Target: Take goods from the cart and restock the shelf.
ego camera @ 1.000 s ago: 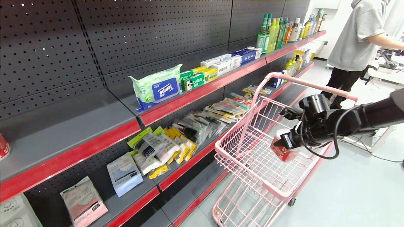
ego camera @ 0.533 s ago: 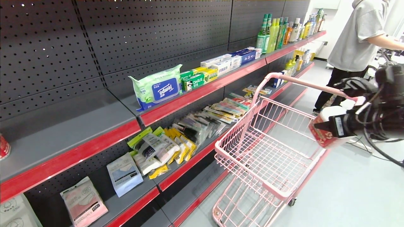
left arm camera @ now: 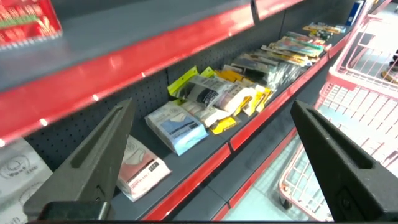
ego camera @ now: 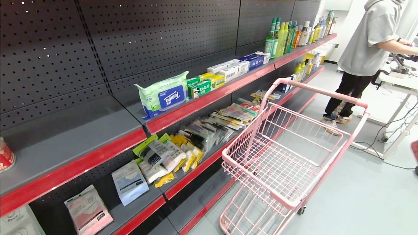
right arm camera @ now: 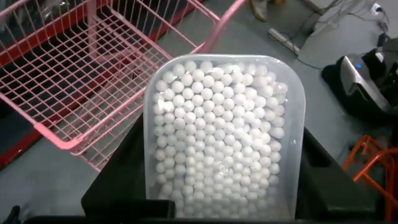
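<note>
Right gripper (right arm camera: 224, 177): we record fingers (right arm camera: 118, 183) clamped on a clear tub (right arm camera: 221, 130) of white beads (densely packed), held above the floor beside the pink cart (right arm camera: 93, 68).

Left gripper (left arm camera: 211, 107): jaws spread, nothing between, facing the shelf (left arm camera: 205, 158).

Head view adds a red tub (ego camera: 6, 159) on a higher board.

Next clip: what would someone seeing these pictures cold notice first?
The pink wire cart standing beside the red-edged shelves draws the eye first. Next is the clear tub of white beads, gripped in the right tool just off the cart's side.
</note>
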Tool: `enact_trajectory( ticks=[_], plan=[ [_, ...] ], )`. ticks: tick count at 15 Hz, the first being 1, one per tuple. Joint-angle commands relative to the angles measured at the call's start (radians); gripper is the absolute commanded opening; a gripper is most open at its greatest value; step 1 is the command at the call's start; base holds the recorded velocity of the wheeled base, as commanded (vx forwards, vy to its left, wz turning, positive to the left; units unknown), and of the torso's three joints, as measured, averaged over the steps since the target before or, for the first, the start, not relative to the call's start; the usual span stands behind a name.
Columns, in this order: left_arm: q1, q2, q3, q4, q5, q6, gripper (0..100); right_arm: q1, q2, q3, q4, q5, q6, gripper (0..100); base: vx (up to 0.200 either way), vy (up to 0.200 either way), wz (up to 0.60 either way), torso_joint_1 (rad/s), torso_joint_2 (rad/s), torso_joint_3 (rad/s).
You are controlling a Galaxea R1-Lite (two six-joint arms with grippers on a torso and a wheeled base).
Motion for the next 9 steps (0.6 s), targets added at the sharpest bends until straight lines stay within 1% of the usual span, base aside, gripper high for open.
enact_trajectory(
  ticks=[1,4,9],
  plan=[
    [0.000,0.001,0.000,0.000,0.000,0.001,100,-0.025,-0.193,0.035,0.061,0.003,-0.003,0,0.000,0.000,0.00,0.212,-0.51,-0.305],
    [0.000,0.001,0.000,0.000,0.000,0.000,100,-0.027,-0.214,0.032,0.070,0.001,-0.003,0,0.000,0.000,0.00,0.233,-0.55,-0.310],
    [0.000,0.001,0.000,0.000,0.000,0.001,100,-0.027,-0.210,0.034,0.070,0.000,-0.003,0,0.000,0.000,0.00,0.173,-0.40,-0.234]
  ],
)
